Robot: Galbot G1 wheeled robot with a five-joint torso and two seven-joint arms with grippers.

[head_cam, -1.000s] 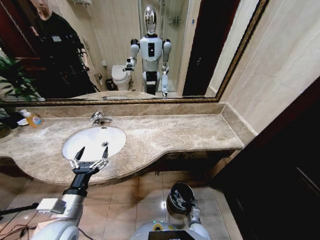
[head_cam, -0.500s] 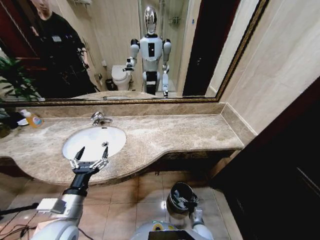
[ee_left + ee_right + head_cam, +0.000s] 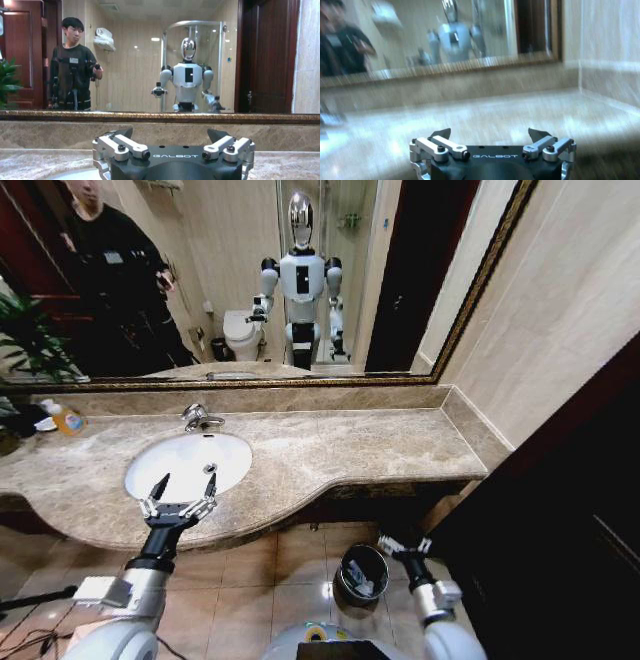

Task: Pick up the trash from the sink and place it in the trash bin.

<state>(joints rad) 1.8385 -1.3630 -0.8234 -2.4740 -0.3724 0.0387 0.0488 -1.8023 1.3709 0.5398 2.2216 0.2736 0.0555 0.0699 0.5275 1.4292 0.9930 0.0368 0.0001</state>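
Hovering over the near rim of the sink (image 3: 188, 465), the left gripper (image 3: 178, 496) is seen spread and empty; the right gripper (image 3: 405, 546), likewise splayed, is raised just beside the trash bin (image 3: 361, 574), where pale trash (image 3: 364, 580) is visible from the head view

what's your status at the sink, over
Left tool open, empty, over sink front rim. Right tool open, empty, just right of trash bin; pale items inside bin. Basin looks bare. Nothing in the way.
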